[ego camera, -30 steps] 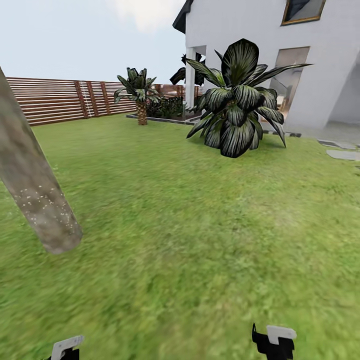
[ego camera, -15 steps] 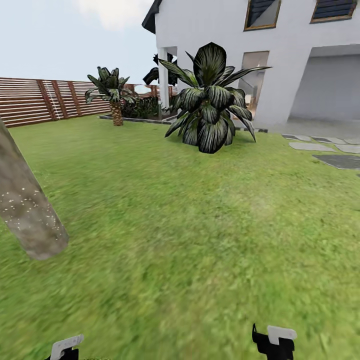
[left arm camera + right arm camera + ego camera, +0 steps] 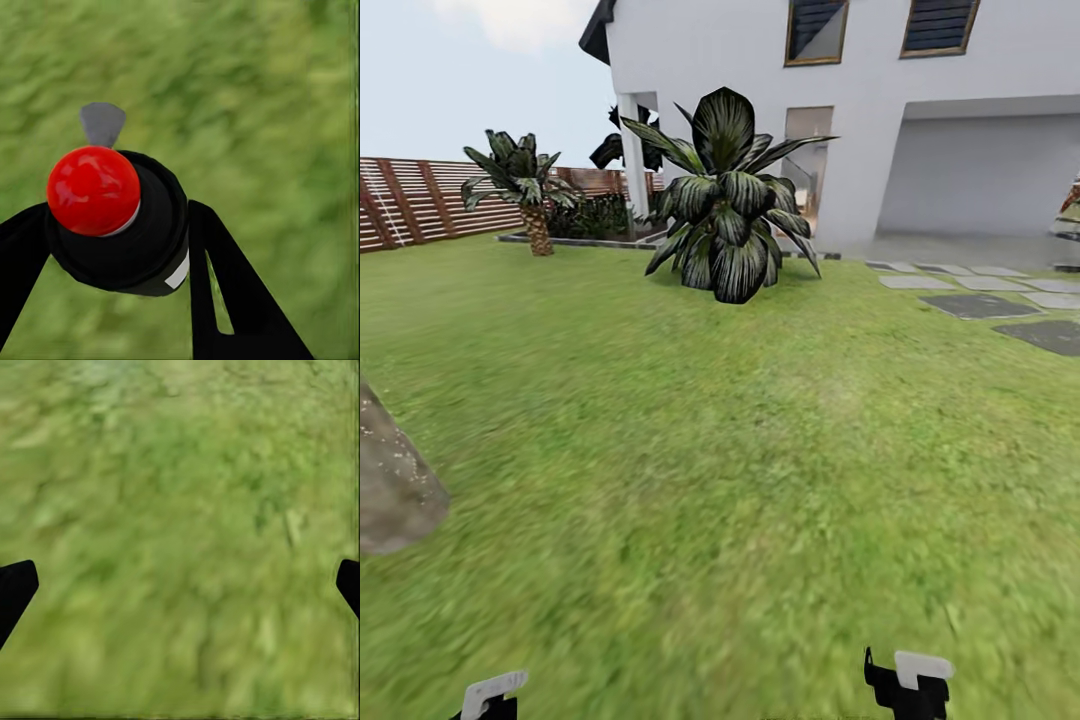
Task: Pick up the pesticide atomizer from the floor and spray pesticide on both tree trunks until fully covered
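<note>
This is the back garden of a home. A broad green lawn (image 3: 740, 450) runs up to a white two-storey house (image 3: 880, 110) with wood-framed windows and a covered porch. A brown horizontal-slat wooden fence (image 3: 420, 200) closes the far side. A large dark broad-leaved shrub (image 3: 728, 215), a short palm (image 3: 525, 190) and flat grey stepping stones (image 3: 980, 300) sit on the grass.

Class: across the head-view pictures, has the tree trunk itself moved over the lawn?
No. The tree trunk slides left together with the house and fence: the camera turned right.
</note>
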Tool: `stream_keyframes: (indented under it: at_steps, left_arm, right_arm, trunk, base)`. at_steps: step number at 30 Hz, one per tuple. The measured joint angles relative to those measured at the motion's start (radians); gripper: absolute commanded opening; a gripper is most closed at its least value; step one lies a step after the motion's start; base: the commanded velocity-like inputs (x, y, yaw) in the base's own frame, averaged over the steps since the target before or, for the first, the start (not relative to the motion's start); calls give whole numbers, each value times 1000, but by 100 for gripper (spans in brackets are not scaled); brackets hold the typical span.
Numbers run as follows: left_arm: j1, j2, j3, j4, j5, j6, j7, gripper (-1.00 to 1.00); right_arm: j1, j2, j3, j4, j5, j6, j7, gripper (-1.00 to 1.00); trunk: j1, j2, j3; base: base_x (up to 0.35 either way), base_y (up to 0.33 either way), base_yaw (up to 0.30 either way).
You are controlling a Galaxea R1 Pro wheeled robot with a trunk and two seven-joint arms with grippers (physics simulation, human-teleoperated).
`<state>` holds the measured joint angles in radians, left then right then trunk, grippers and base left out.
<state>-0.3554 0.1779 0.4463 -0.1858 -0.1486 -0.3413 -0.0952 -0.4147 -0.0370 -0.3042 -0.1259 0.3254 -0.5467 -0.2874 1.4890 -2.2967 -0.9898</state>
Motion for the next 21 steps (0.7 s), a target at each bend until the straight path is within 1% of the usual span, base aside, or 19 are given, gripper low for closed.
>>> stream_keyframes:
  at_steps: [7, 9, 12, 21]
  left_arm:
    - [0, -1, 1, -4, -1, 3, 6, -100]
    - [0, 1, 2, -2, 2, 3, 6, -100]
    - [0, 4, 2, -1, 22, 3, 4, -100]
    - [0, 0, -3, 1, 22, 0, -2, -100]
  right_arm:
    - [0, 0, 0, 0, 0, 0, -1, 100]
    - [0, 0, 0, 0, 0, 0, 0, 100]
    - [0, 0, 0, 0, 0, 0, 0, 100]
    - [0, 0, 0, 0, 0, 0, 0, 100]
  trunk:
    - [0, 0, 0]
    - [0, 0, 0]
    - [0, 0, 0]
    - [0, 0, 0]
  base:
    - [0, 0, -300]
    - [0, 0, -300]
    - [0, 0, -300]
    - [0, 0, -300]
